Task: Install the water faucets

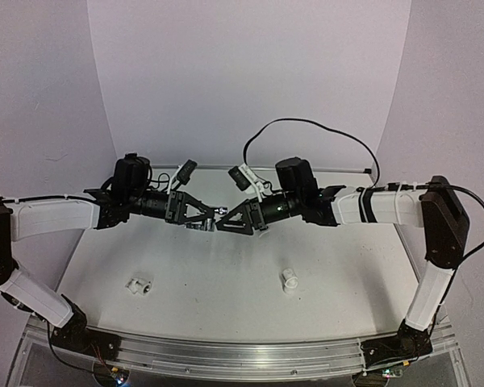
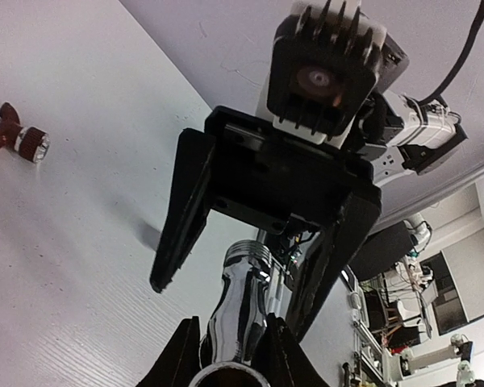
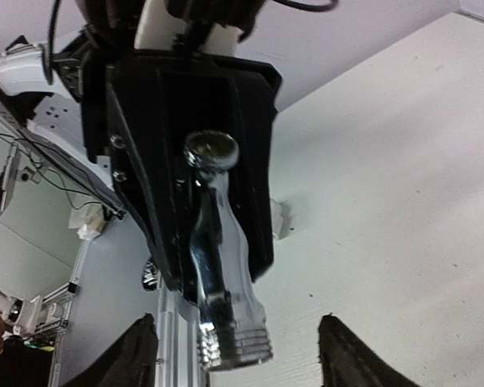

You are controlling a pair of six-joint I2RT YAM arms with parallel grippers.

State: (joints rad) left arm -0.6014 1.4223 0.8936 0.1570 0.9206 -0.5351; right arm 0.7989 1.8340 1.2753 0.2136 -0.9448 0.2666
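Note:
The chrome silver water faucet [image 2: 244,294] hangs in mid-air above the table, between both arms. My left gripper [image 2: 232,324] is shut on its body, and the threaded end [image 3: 235,345] points toward the right wrist. My right gripper [image 3: 235,322] stands open, a finger [image 3: 137,355] on either side of that threaded end without touching it. From above, the two grippers meet tip to tip, left gripper [image 1: 210,219] and right gripper [image 1: 227,219], with the faucet [image 1: 219,211] between them. The dark reddish-brown faucet [image 2: 16,143] with a silvery knob lies on the table.
Two short white pipe fittings sit on the white table [image 1: 226,306], one at front left [image 1: 139,285] and one at front right [image 1: 289,279]. An aluminium rail [image 1: 242,355] runs along the near edge. A black cable [image 1: 323,129] loops above the right arm.

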